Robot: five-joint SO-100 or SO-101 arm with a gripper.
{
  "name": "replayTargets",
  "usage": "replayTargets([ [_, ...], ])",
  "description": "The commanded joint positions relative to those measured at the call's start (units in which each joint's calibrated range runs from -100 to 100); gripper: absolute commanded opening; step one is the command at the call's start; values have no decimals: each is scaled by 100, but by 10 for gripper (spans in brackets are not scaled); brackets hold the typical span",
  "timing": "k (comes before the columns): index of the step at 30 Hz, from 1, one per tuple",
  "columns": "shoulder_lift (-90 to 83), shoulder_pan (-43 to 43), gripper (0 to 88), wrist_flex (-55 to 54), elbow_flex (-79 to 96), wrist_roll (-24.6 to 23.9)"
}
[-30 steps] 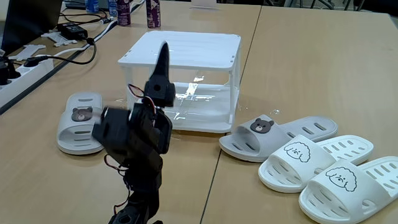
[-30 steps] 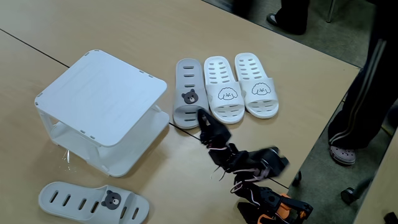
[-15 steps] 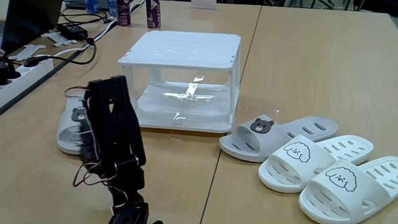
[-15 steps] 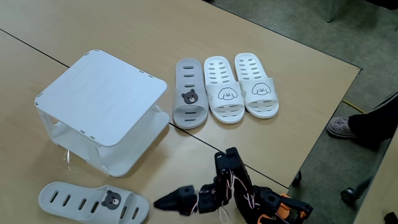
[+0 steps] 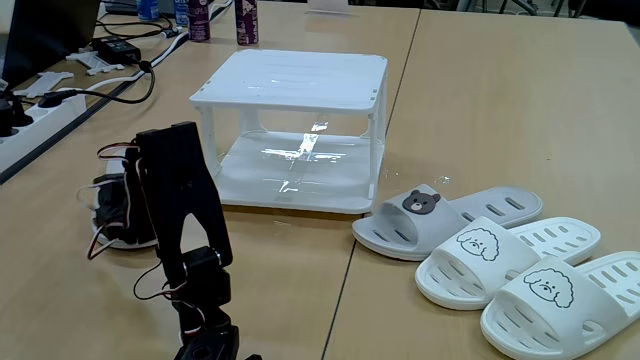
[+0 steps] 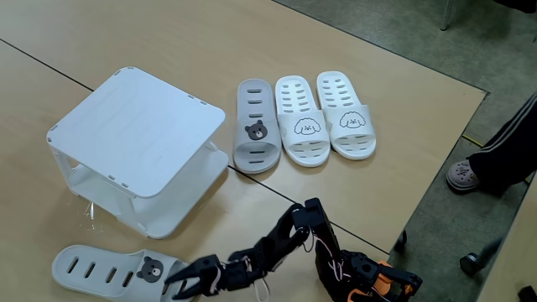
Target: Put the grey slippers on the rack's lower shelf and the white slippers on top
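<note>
In a fixed view from above, one grey slipper [image 6: 117,273] lies at the lower left, bear face toward the arm. My gripper [image 6: 174,282] reaches low over its strap end, jaws apart, nothing held. The second grey slipper [image 6: 256,126] lies right of the white rack [image 6: 134,138], beside the two white slippers [image 6: 302,122] [image 6: 346,113]. In the front fixed view the arm [image 5: 180,210] hides most of the left grey slipper. The rack [image 5: 290,75] stands empty on both tiers. The other grey slipper [image 5: 440,215] and the white slippers [image 5: 500,258] [image 5: 570,292] lie at the right.
A power strip [image 5: 45,105], cables and bottles [image 5: 245,20] sit at the table's far left. A person's leg and shoe [image 6: 466,174] stand off the table's right edge. The arm's base [image 6: 369,281] sits at the table's near edge.
The arm has swung from the slippers on the right across to the lone grey slipper and stretched down to its strap end. The gripper's jaws have spread. Slippers and rack have not moved.
</note>
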Motion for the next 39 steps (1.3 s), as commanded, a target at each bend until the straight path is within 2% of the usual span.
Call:
replayTargets([
  [1,-476,377,243,525,-669,37],
  [10,12,525,245,749,-957,37],
  [16,954,517,253,740,-2392,37],
  [19,1426,550,327,740,-3014,37],
  [26,2107,673,325,740,-4079,37],
  [28,2225,739,205,740,-4313,37],
  [30,2200,788,0,740,-4331,37],
  [31,2141,780,26,740,-4313,37],
  [34,1552,657,8,740,-4205,37],
  [39,-670,229,8,749,-2852,37],
])
